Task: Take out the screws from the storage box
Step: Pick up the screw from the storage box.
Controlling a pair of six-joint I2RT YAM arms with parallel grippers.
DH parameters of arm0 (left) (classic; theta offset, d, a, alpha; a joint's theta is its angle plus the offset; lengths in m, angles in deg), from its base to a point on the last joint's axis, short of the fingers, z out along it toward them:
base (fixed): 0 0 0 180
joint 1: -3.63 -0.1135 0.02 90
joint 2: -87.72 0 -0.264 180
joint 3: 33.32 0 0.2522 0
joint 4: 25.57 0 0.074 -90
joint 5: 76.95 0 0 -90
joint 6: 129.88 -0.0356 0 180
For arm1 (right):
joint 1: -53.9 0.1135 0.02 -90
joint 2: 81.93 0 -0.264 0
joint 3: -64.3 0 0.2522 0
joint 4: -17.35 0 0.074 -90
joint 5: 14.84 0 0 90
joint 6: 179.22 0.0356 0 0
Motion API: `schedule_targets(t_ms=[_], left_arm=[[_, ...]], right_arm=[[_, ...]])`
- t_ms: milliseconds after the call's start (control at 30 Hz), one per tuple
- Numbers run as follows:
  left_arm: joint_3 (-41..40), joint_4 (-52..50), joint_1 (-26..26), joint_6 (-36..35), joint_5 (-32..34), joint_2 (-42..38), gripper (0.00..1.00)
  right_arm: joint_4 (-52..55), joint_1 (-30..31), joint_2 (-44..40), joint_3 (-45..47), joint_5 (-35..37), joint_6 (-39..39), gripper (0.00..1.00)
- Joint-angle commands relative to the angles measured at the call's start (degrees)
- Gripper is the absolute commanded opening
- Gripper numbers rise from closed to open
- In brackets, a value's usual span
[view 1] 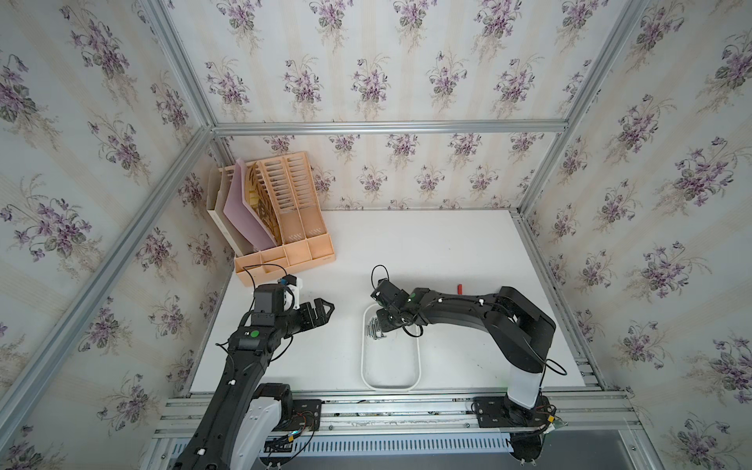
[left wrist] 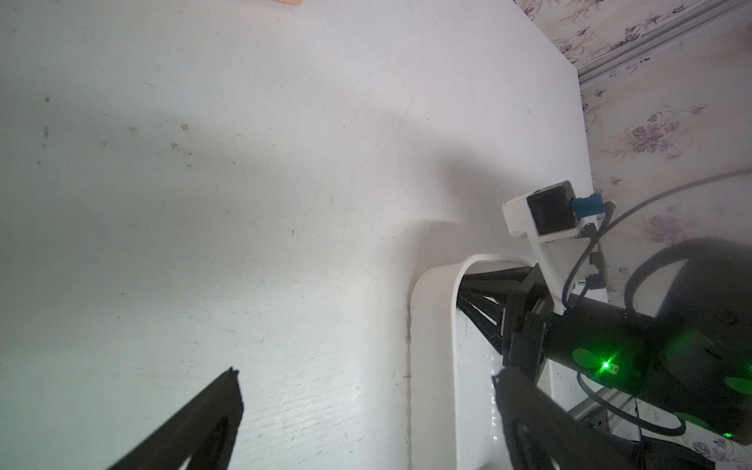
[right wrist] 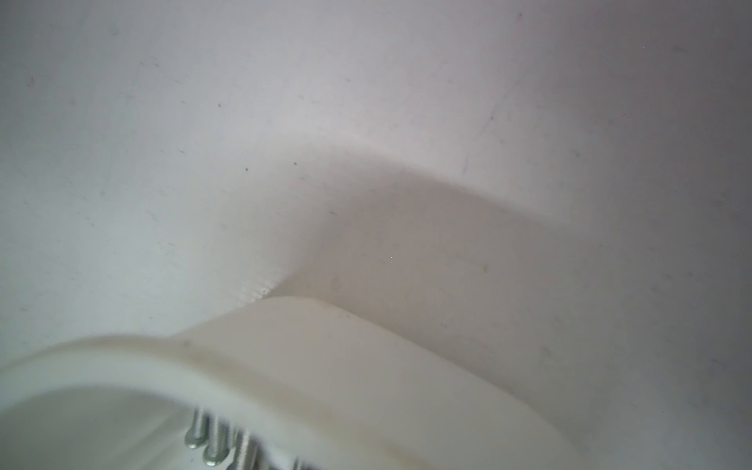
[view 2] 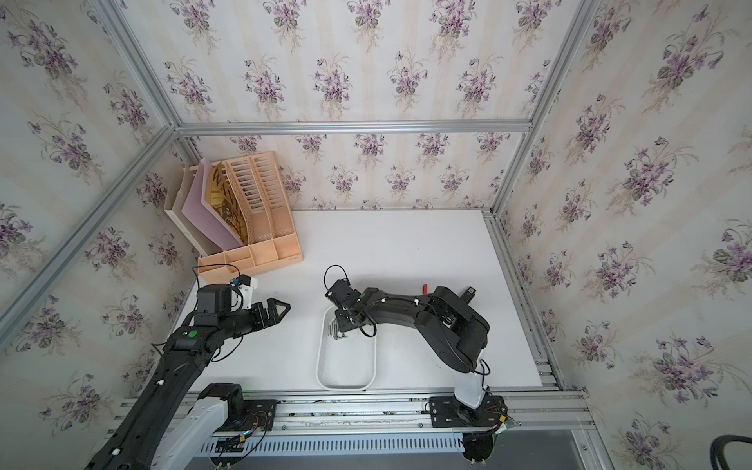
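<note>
Right wrist view: screws (right wrist: 211, 443) inside box (right wrist: 285, 346), lower left of frame.
Right tool (view 1: 382, 323): jaws nearly together, down at the screws; hold unclear.
Left tool (left wrist: 366, 372): jaws spread wide, empty.

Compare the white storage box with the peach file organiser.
The storage box is white, shallow and smooth-walled; the file organiser is peach-orange, with tall slatted dividers and small front compartments. The storage box lies near the table's front edge; the file organiser stands in the far left corner. The storage box holds screws; the file organiser holds a pink sheet. Both look like plastic containers and rest on the white table.
</note>
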Motion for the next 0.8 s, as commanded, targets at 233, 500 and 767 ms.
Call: schedule_targets(t_ms=[233,500,767], left_arm=[[0.4,-0.1,0.0,-0.3,0.0,0.1,1.0],[0.4,0.1,0.0,-0.3,0.5,0.1,0.99],[-0.4,1.6,0.0,-0.6,-1.8,-0.9,0.99]], right_arm=[[-1.7,0.0,-9.0,4.0,3.5,0.2,0.06],[-3.0,-2.1,-17.8,8.3,7.5,1.2,0.03],[-1.4,-14.2,-24.2,14.4,8.3,5.1,0.06]])
